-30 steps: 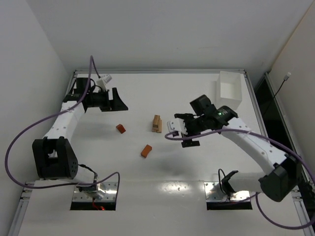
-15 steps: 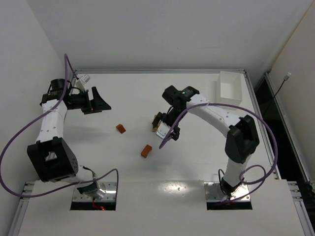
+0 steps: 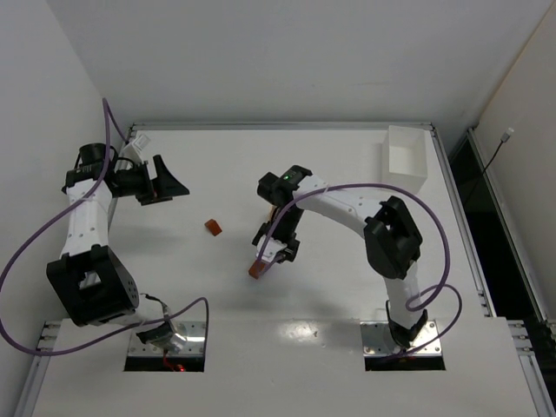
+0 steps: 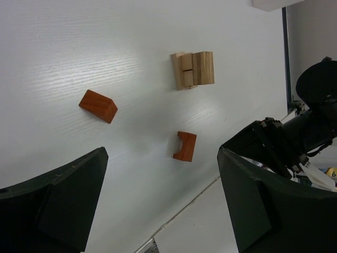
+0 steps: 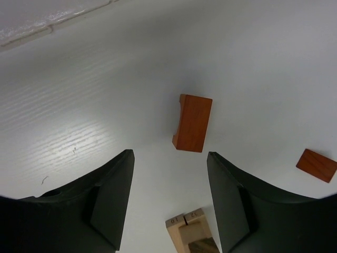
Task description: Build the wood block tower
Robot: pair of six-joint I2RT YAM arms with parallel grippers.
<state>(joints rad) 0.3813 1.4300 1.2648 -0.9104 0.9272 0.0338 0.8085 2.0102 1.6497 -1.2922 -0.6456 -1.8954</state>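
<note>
A reddish-orange arch block (image 3: 258, 268) lies on its side on the white table (image 3: 347, 287). My right gripper (image 3: 273, 248) is open and empty, just above and beside it. In the right wrist view the arch (image 5: 192, 122) lies just ahead of the open gripper (image 5: 171, 205), and the pale tan stack (image 5: 190, 232) stands upright between the fingers. A second reddish-orange block (image 3: 213, 227) lies to the left. My left gripper (image 3: 163, 181) is open and empty at the far left. Its view shows the tan stack (image 4: 192, 70), the orange block (image 4: 98, 105) and the arch (image 4: 185, 146). The right arm hides the tan stack in the top view.
A white rectangular box (image 3: 406, 159) stands at the back right of the table. The right arm (image 3: 347, 204) reaches across the middle of the table. It also shows at the right edge of the left wrist view (image 4: 295, 142).
My right gripper has swung left and nearer, from right of the tan stack to over the arch block. My left gripper has drawn back to the left. The blocks have not moved.
</note>
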